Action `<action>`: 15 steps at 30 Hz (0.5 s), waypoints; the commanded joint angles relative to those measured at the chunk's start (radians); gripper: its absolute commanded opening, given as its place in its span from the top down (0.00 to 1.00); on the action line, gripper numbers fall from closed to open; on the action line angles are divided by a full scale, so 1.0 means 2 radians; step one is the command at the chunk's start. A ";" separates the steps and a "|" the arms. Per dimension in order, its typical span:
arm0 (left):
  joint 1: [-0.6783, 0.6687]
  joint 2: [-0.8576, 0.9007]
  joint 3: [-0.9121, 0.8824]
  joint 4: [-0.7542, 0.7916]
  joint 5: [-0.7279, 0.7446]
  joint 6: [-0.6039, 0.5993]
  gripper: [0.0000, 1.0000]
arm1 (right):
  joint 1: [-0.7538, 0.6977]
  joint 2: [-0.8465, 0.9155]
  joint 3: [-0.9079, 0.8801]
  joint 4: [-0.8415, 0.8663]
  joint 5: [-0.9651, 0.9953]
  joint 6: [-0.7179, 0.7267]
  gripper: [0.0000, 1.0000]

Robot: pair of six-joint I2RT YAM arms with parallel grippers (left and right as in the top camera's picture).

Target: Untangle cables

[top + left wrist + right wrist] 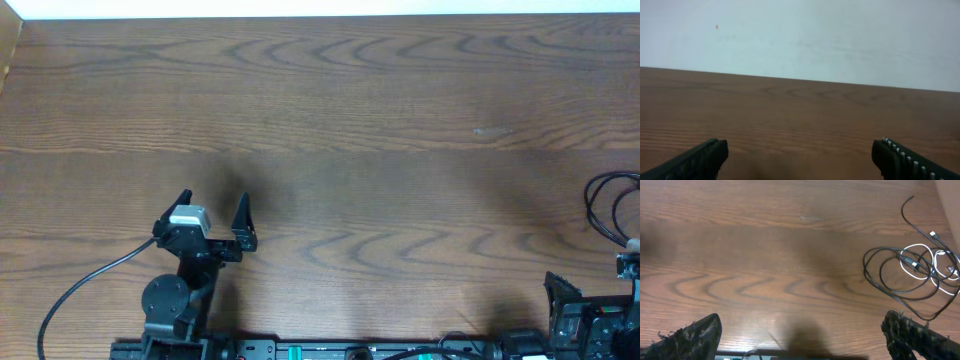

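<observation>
Untangling has not begun: the left pincer [214, 200] and right pincer [801, 317] are both spread and empty. Next, the right one likely needs to reach the tangled cables [910, 272] off to its right and pinch one strand.

The bench [400, 120] is warm brown wood with darker wavy, arched grain, the wall [800, 35] is a plain pale grey, the left tool [214, 196] and right tool [802, 325] are black, and the black cords [910, 270] lie looped with one white cord [916, 245].
</observation>
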 commanded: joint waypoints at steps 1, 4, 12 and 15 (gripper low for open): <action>0.003 -0.015 -0.010 0.004 -0.014 -0.001 0.02 | 0.002 0.003 0.001 -0.001 0.004 -0.006 0.01; 0.003 -0.028 -0.020 0.004 -0.022 -0.001 0.02 | 0.002 0.003 0.001 -0.001 0.004 -0.006 0.01; 0.003 -0.069 -0.068 0.029 -0.035 -0.001 0.02 | 0.002 0.003 0.001 -0.001 0.004 -0.006 0.01; 0.003 -0.072 -0.083 0.047 -0.035 -0.001 0.02 | 0.002 0.003 0.001 -0.001 0.004 -0.006 0.01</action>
